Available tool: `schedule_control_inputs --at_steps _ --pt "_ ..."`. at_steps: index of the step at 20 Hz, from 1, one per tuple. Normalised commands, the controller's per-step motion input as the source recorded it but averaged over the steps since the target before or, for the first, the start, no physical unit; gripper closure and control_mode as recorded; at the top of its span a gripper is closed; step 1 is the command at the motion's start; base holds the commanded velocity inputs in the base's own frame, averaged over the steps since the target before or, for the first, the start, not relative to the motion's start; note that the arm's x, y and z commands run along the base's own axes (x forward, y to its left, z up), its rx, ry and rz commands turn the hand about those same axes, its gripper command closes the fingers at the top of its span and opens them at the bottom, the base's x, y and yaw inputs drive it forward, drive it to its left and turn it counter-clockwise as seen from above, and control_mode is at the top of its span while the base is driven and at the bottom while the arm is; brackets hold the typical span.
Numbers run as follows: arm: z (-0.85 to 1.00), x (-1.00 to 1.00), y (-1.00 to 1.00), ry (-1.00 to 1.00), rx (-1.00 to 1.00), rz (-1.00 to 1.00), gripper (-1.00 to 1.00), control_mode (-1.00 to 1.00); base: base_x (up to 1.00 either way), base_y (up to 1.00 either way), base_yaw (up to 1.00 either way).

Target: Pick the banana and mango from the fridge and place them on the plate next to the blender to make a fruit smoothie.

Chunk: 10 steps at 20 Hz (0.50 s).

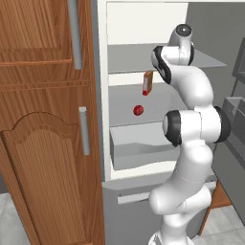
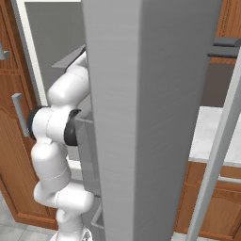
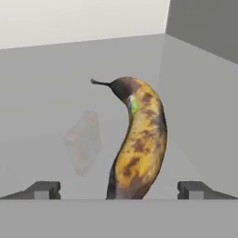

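Fridge [image 1: 106, 119] shelves hold mango [image 1: 138, 110], carton [image 1: 148, 83], banana [image 3: 137, 139] (between spread claw [image 3: 119, 190]).

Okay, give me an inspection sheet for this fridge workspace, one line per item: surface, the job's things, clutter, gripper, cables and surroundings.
Surface: flat grey shelves inside the open fridge, white inner walls, pale grey drawer below.
Job's things: banana, yellow with brown spots and dark ends, lies on a grey shelf straight ahead of the gripper; mango, small and red, sits on the middle shelf. Plate and blender: nothing seen.
Clutter: upright orange-red carton on the shelf behind the mango.
Gripper: gripper open, one fingertip on each side of the banana, not closed on it.
Cables: nothing seen.
Surroundings: brown wooden cabinet with grey bar handles left of the fridge; pale countertop to the right.
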Motion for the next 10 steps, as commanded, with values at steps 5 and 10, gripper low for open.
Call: schedule_control_inputs --at_steps 5,10 --pt "0.00 0.30 -0.07 0.02 0.02 0.00 -1.00 -1.00 0.00 0.00 0.00" --pt "-0.04 0.27 -0.13 0.04 0.02 0.00 -1.00 -1.00 0.00 0.00 0.00"
